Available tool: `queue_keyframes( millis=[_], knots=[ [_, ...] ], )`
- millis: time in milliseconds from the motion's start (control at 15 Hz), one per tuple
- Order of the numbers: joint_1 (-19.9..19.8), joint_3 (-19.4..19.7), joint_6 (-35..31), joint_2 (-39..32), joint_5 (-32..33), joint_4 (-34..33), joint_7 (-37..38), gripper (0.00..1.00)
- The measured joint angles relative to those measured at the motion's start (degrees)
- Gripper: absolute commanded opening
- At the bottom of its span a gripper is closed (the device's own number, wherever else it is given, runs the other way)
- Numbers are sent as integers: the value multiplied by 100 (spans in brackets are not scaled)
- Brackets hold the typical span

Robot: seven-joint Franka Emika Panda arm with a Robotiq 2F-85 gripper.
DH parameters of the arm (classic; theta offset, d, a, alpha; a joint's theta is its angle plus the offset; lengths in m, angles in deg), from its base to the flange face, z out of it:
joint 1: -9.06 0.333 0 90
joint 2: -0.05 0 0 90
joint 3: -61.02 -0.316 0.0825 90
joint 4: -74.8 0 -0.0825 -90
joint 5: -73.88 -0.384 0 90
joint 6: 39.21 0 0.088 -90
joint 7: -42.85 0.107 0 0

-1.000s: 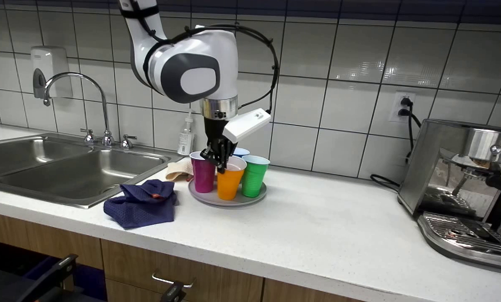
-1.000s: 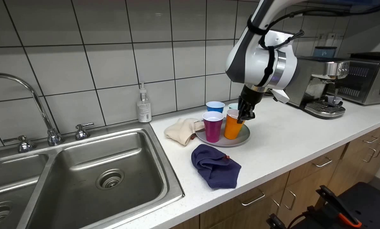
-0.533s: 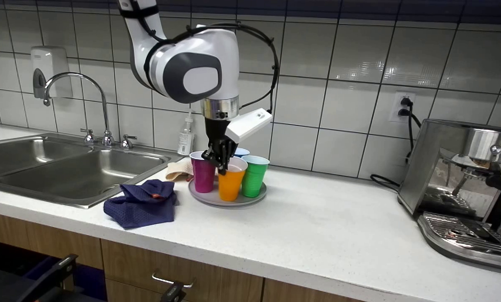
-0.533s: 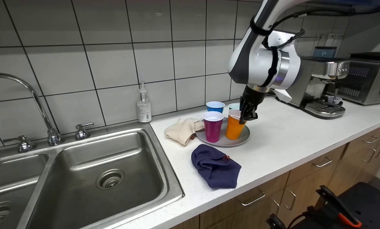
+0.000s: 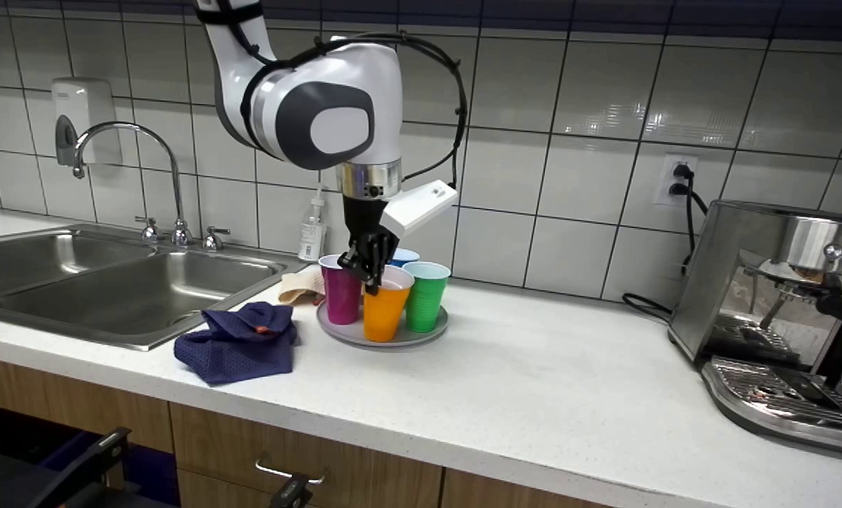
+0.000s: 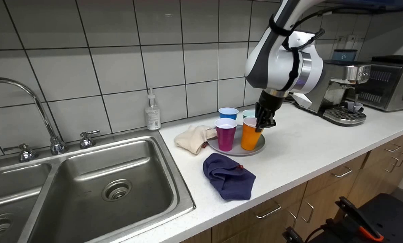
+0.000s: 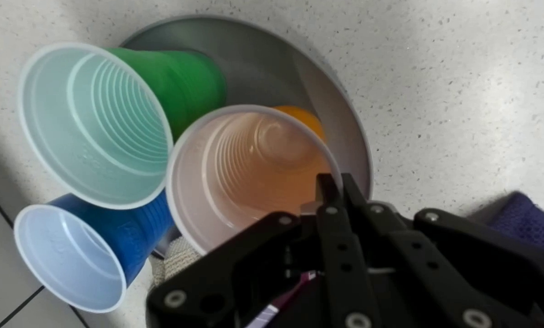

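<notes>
Gripper (image 7: pixel 339 181) pinches the orange cup (image 5: pixel 386 314) by its rim, probably light, thin plastic that dents when squeezed, so best held at that likely stiffer lip.

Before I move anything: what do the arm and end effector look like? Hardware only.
The arm is white with dark grey panels, black straps, a looping black cable, a silver collar and a white box-shaped housing. The end effector is black, with angular linkages, slim fingers and round silver-grey screw heads.
</notes>
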Motion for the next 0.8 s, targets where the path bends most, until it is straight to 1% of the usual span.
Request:
queue_keyframes(
  millis=[133,200,333,800],
  knots=[
    [11,0,45,32,40,4,0,1],
    [17,0,58,42,54,4,0,26],
    [33,0,64,51,71,5,2,38],
    [61,0,64,52,82,5,5,91]
  ],
)
